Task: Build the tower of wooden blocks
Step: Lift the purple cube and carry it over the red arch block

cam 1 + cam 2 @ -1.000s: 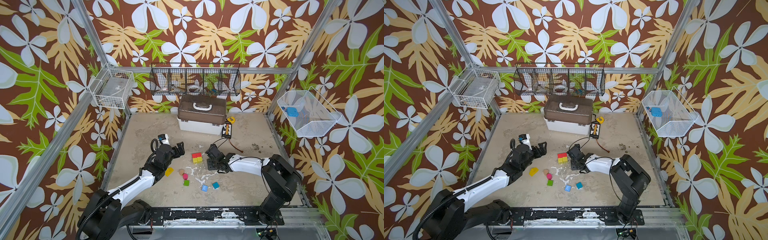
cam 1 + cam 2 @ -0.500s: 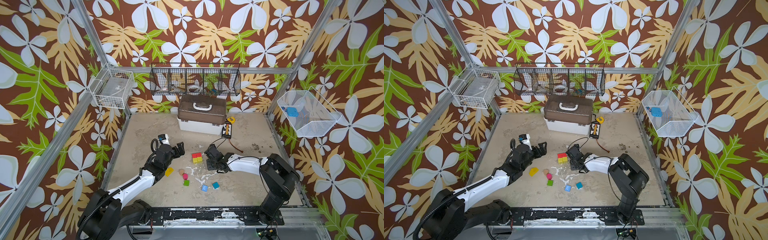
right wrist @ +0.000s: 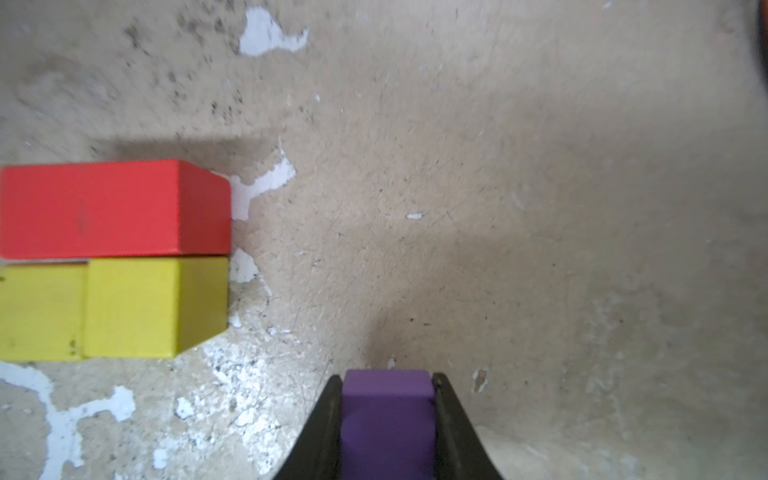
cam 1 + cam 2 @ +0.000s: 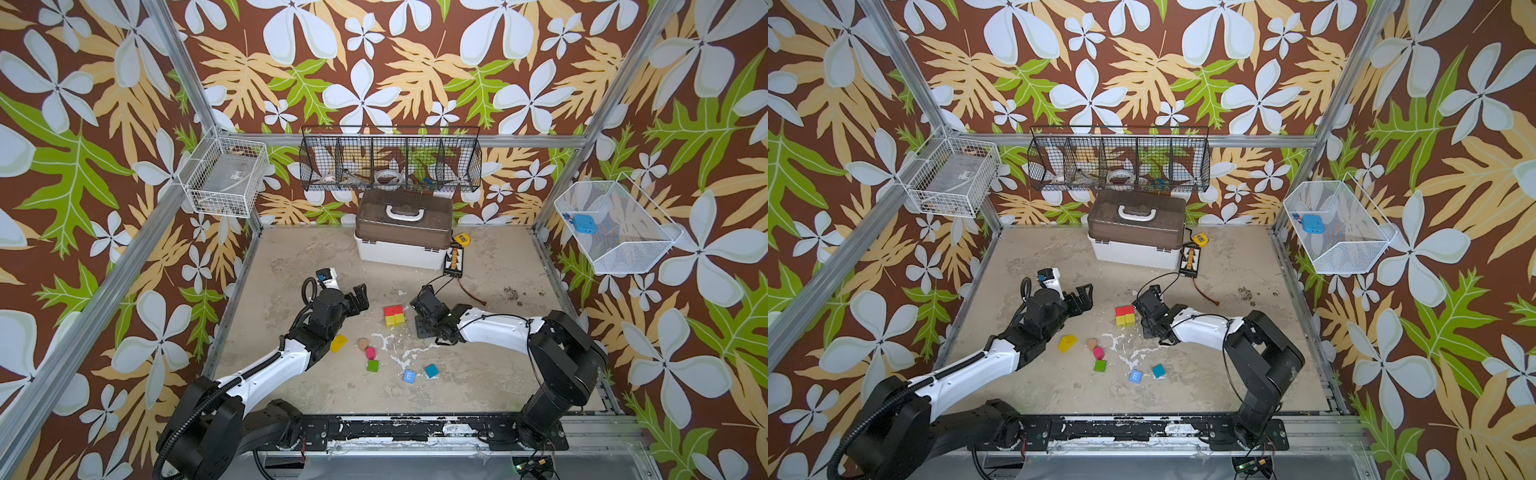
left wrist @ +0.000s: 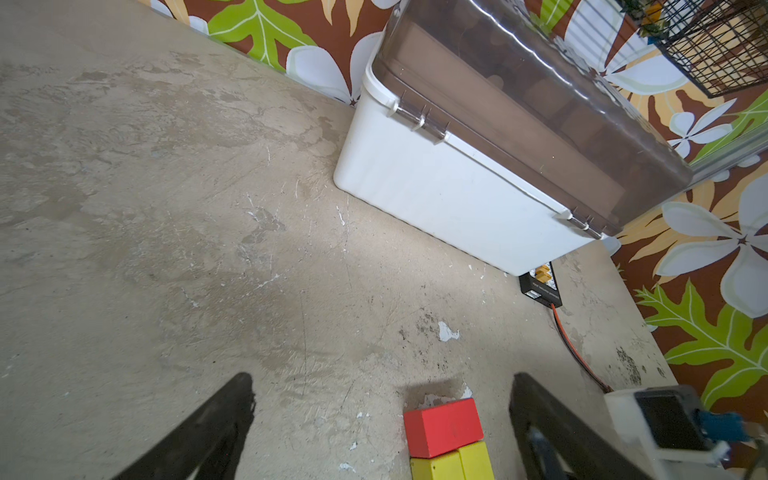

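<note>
A red block (image 4: 392, 310) lies against two yellow blocks (image 4: 395, 320) in mid-floor, forming the low start of the wood block tower (image 4: 1124, 316). My right gripper (image 4: 423, 330) stands just right of it, shut on a purple block (image 3: 388, 415) that shows only in the right wrist view. The left gripper (image 4: 359, 297) hovers open to the left of the red block (image 5: 440, 426), nothing between its fingers. Loose nearer the front lie a yellow wedge (image 4: 338, 343), tan cylinder (image 4: 363, 343), pink cylinder (image 4: 370, 353), green cube (image 4: 372, 365), blue "E" cube (image 4: 409, 375) and teal cube (image 4: 431, 370).
A white box with a brown lid (image 4: 401, 232) stands at the back wall. Beside it are a black connector board (image 4: 454, 259), a yellow tape measure (image 4: 460, 238) and a red cable (image 4: 469, 293). Wire baskets (image 4: 390, 160) hang on the walls.
My right gripper has closed its fingers onto the purple block, staying just right of the red and yellow blocks. The left arm has not moved.
</note>
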Available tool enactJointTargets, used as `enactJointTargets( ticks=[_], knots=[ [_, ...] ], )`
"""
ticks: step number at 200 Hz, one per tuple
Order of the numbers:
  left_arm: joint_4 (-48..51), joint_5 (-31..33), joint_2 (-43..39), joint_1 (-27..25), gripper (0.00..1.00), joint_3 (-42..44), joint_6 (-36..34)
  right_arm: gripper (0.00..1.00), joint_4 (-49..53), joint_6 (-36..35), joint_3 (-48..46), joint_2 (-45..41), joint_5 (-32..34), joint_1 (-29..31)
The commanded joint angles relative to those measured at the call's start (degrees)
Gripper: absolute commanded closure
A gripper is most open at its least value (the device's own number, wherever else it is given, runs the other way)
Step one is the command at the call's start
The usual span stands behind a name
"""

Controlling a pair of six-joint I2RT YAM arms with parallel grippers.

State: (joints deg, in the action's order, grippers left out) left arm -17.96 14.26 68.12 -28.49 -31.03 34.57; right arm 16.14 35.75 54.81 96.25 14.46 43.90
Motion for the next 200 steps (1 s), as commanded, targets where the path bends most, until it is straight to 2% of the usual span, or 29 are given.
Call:
enactJointTargets(
  ticks=[1,35,97,200],
  knots=[
    [-1.6,0.9,0.3,0.2,0.03,-0.2,-0.2,0.73,1.3,0.1,2.1,-1.6,1.5,0.1],
    [-1.8,0.1,0.0,0.2,0.03,-0.1,0.2,0.73,4.7,1.0,9.3,-0.2,-0.6,0.1],
    [-1.8,1.0,-2.7,0.2,0.03,0.7,0.2,0.74,7.0,1.3,20.7,8.9,-1.9,1.7],
    [-1.6,1.3,-3.0,0.2,0.03,0.6,0.2,0.72,6.9,0.5,22.2,13.4,-2.2,3.8]
  ],
)
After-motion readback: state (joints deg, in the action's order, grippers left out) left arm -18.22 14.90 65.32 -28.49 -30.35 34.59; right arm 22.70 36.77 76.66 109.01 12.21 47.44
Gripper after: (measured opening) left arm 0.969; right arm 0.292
